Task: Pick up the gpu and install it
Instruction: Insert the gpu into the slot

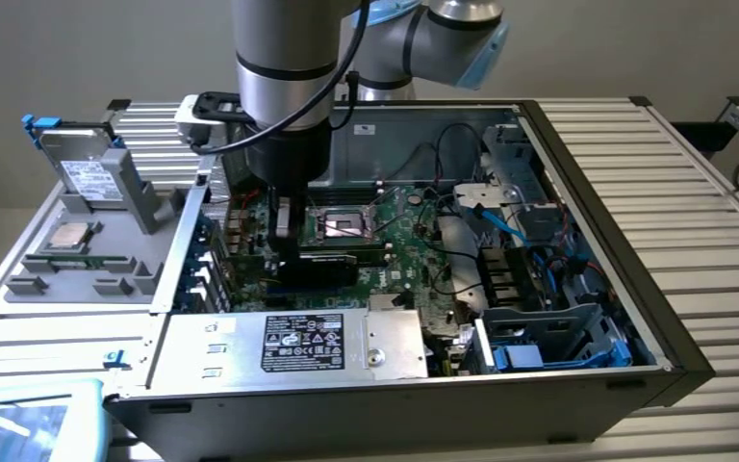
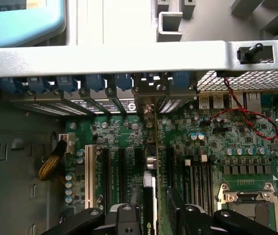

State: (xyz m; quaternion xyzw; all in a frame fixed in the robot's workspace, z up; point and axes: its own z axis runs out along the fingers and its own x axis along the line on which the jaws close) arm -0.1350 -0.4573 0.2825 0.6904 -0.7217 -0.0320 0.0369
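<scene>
The gpu stands on edge inside the open computer case, over the motherboard's expansion slots. In the wrist view the gpu is a thin dark card seen edge-on, and it runs from the rear slot brackets back under the camera. My gripper reaches straight down into the case and sits right over the card's top edge. The gripper has its black links on either side of the card. Whether it clamps the card is hidden.
The CPU socket lies just beyond the card in the exterior view, with red and black wires near the rear ports. The power supply fills the near corner. A grey parts rack outside the case holds a silver hard drive.
</scene>
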